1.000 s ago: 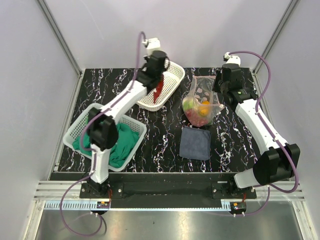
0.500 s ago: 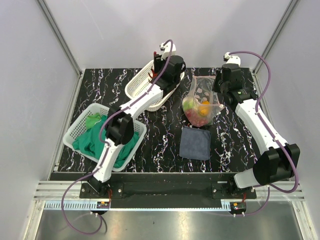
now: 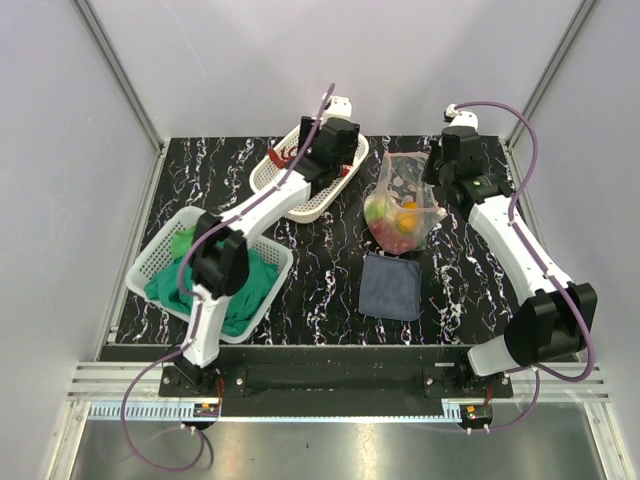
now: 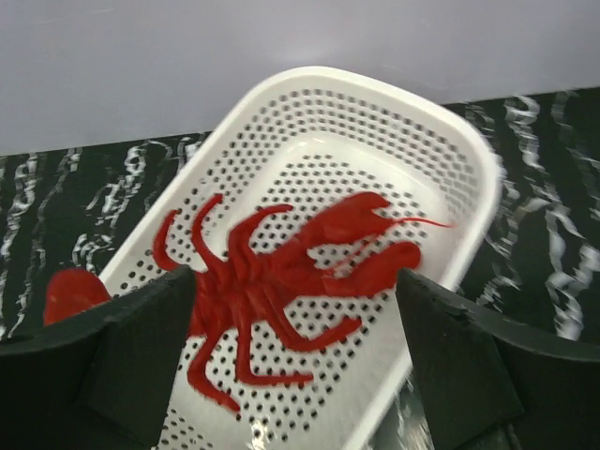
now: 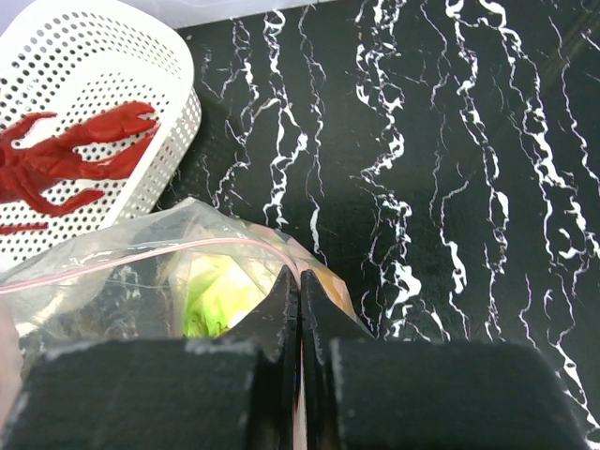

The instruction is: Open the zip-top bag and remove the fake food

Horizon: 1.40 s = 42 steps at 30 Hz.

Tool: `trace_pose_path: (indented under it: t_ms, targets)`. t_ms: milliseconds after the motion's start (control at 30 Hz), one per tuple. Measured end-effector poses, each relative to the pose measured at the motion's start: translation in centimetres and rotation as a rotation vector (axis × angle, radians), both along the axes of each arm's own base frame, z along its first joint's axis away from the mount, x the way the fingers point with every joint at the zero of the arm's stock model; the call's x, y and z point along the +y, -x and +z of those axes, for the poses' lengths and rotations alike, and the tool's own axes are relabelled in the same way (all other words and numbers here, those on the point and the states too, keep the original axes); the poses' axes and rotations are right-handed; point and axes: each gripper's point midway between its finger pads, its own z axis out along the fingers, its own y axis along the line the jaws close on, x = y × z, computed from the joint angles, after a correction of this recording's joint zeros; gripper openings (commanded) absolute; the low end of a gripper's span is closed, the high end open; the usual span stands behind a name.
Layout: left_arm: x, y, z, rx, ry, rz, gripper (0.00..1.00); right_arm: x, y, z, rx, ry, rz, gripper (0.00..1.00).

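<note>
The clear zip-top bag (image 3: 403, 200) stands at the table's back right, its pink zip strip (image 5: 141, 258) along the top edge. Fake food (image 3: 398, 222) fills its bottom: an orange fruit, green-yellow (image 5: 211, 295) and red pieces. My right gripper (image 5: 298, 277) is shut on the bag's top edge at its right corner. A red lobster (image 4: 281, 281) lies flat in the white perforated basket (image 4: 469, 159) at the back centre. My left gripper (image 4: 295, 281) hangs wide open just above it, one finger on either side, touching nothing.
A second white basket (image 3: 160, 255) holding a green cloth (image 3: 215, 280) sits at the front left. A folded dark blue-grey cloth (image 3: 390, 285) lies in front of the bag. Grey walls close in the table at the back and both sides.
My left gripper has opened and let go of the lobster, which now lies in the basket. The left arm came down a little over the basket. The right arm and bag stayed still.
</note>
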Motion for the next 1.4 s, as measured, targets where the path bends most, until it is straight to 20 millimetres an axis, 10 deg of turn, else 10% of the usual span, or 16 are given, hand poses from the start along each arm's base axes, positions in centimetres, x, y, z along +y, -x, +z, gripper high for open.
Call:
trace_pose_path:
  t_ms: [267, 467, 767, 1400]
  targets:
    - [-2.0, 6.1, 11.7, -0.042, 0.301, -0.275, 0.72, 0.4, -1.0, 1.1, -0.011, 0.000, 0.010, 0.00]
    - [-7.4, 11.8, 18.3, -0.061, 0.574, -0.641, 0.55, 0.3, -0.8, 0.8, 0.007, 0.004, 0.012, 0.00]
    - [-16.4, 19.1, 13.4, 0.147, 0.688, -0.890, 0.34, 0.4, 0.5, 2.0, 0.000, -0.063, -0.012, 0.00]
    - [-24.9, 17.2, 5.7, 0.277, 0.747, -0.956, 0.31, -3.8, 1.6, 5.0, -0.077, 0.044, -0.190, 0.00]
